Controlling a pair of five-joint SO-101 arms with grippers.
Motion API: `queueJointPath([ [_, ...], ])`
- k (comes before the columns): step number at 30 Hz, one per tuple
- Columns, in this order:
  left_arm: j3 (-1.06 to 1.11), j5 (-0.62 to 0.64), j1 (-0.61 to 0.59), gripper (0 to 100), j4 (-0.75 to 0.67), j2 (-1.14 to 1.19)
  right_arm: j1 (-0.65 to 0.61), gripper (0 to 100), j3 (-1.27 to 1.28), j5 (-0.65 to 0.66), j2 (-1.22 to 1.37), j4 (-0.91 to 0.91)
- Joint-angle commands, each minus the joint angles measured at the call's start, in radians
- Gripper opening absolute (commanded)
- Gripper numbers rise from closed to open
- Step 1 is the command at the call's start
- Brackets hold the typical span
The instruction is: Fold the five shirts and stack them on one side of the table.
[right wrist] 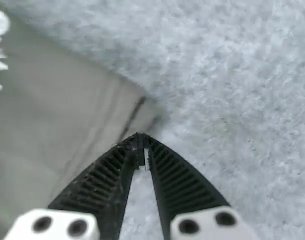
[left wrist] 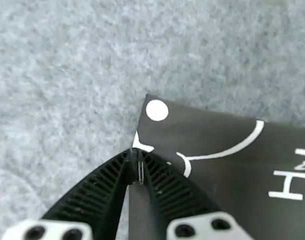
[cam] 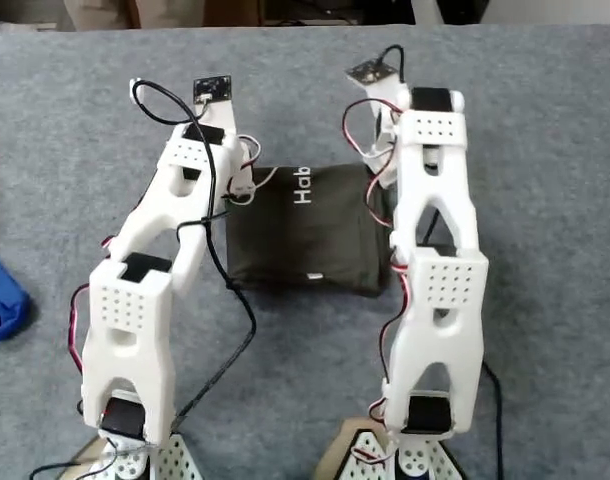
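Two far corners concern me. Dark shirt (cam: 305,240) lies folded mid-table (cam: 545,150), between my arms. My left gripper (left wrist: 136,156) clamped on shirt corner; my right gripper (right wrist: 142,144) fingertips together, at shirt edge. Best: move both evenly, low, keeping fold square.

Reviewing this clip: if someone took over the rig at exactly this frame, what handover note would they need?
Left gripper: shut, tips at a corner of the dark shirt; I cannot tell whether it pinches fabric.
Right gripper: shut, tips beside another corner of that shirt, by the grey table.
Dark shirt: lies as a folded rectangle mid-table, between the arms.
Blue cloth: bunched at the table's left edge.
Done: the dark shirt looks folded.
Left: stack it at one side, then fold and stack the others.
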Motion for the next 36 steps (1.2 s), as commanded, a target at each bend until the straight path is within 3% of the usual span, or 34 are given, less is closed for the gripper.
queueJointPath([
  [1, -0.071, -0.005, -0.02, 2, -0.015, 0.021, 0.044, 0.5, 0.002, -0.002, 0.015, -0.043],
  [7, -0.137, -0.005, -0.012, 2, 0.038, 0.018, 0.047, 0.5, -0.079, -0.002, 0.016, 0.023],
  [16, -0.45, -0.006, 0.026, 2, 0.299, 0.007, 0.025, 0.8, -0.394, -0.015, 0.018, 0.275],
  [19, -0.532, -0.04, 0.037, 9, 0.408, 0.013, 0.03, 0.9, -0.397, -0.049, 0.002, 0.275],
  [23, -0.559, -0.054, 0.038, 20, 0.529, 0.013, 0.008, 2.0, -0.266, -0.055, -0.059, 0.275],
  [30, -0.559, -0.054, 0.009, 19, 0.66, 0.004, -0.047, 22.1, 0.021, -0.077, -0.228, 0.267],
  [36, -0.528, -0.052, 0.012, 19, 0.672, 0.013, -0.084, 23.4, 0.162, -0.087, -0.341, 0.262],
])
